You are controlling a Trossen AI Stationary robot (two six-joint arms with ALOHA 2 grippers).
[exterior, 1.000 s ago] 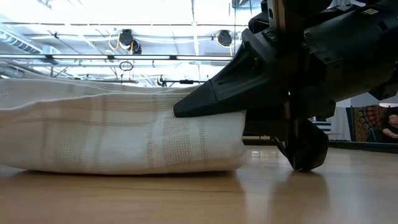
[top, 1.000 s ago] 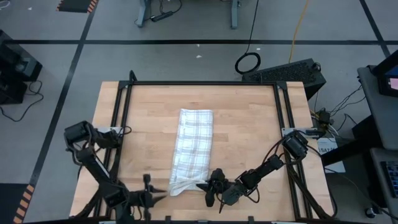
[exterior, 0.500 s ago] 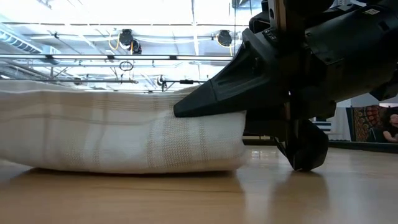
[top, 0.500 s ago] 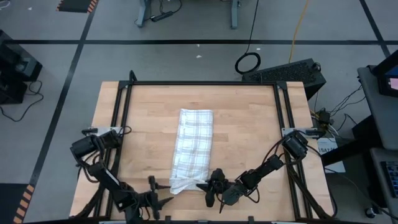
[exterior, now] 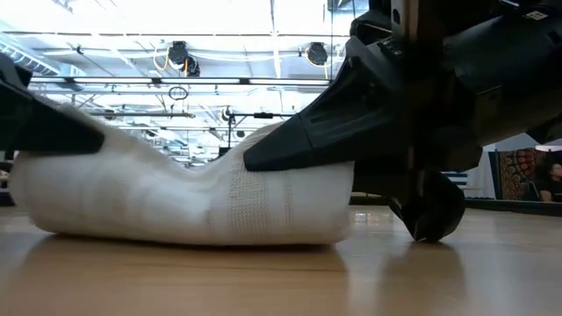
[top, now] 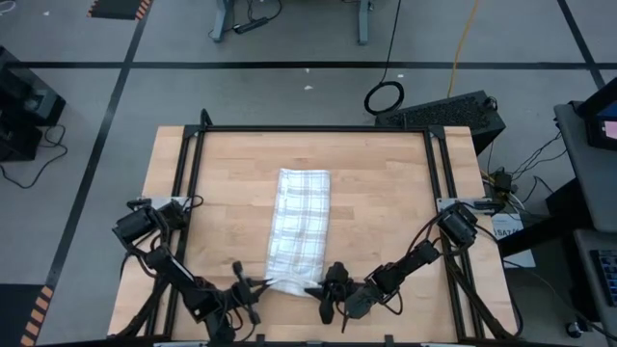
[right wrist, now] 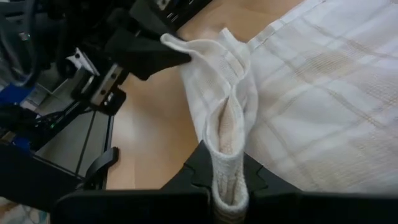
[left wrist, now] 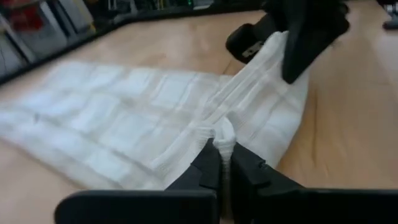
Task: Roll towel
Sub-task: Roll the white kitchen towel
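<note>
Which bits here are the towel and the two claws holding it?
towel (top: 301, 217): high view, middle of the flat plaid cloth.
left gripper (left wrist: 225, 163): left wrist view, between fingertips pinching the towel's corner.
right gripper (right wrist: 225, 180): right wrist view, between fingertips clamping the bunched edge.

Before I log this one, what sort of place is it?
Probably a robotics lab or workshop: a wooden table in a black frame, taped lines on the grey floor, loose cables, and industrial ceiling lights.

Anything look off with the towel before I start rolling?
Nothing stands out. The towel lies folded in a strip; the left gripper and right gripper each pinch a corner of its near end.
</note>
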